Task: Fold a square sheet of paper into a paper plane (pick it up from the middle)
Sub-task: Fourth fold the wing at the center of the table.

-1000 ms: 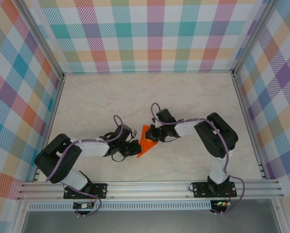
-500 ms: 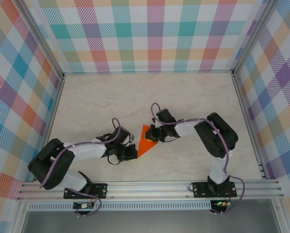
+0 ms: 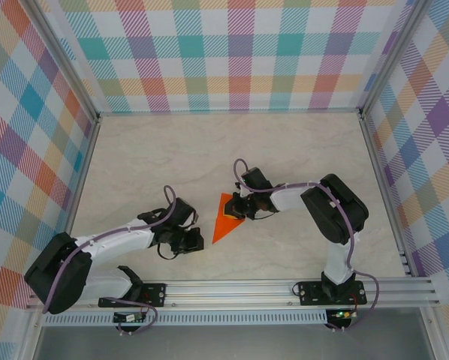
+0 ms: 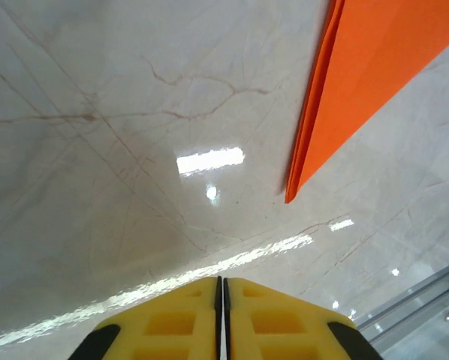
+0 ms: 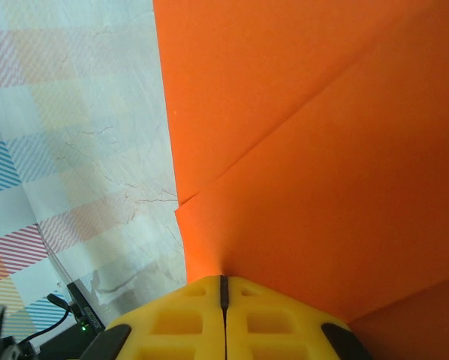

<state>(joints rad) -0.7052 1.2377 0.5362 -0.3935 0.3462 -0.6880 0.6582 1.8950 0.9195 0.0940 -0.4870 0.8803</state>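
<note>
On the table [image 3: 149, 157], the right gripper's [image 5: 223, 283] closed jaws press the paper plane [image 3: 226, 218] down, seemingly pinning its folds, while the left gripper [image 4: 220, 283] hovers shut and empty beside its nose.

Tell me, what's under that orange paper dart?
The paper plane lies on the pale marble table, which shows all around it. The patch directly beneath is covered, so I cannot see whether anything else lies there.

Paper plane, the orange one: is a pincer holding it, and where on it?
The right pincer pinches the paper plane at its wide back end, far from the tip. The left pincer is shut on nothing.
</note>
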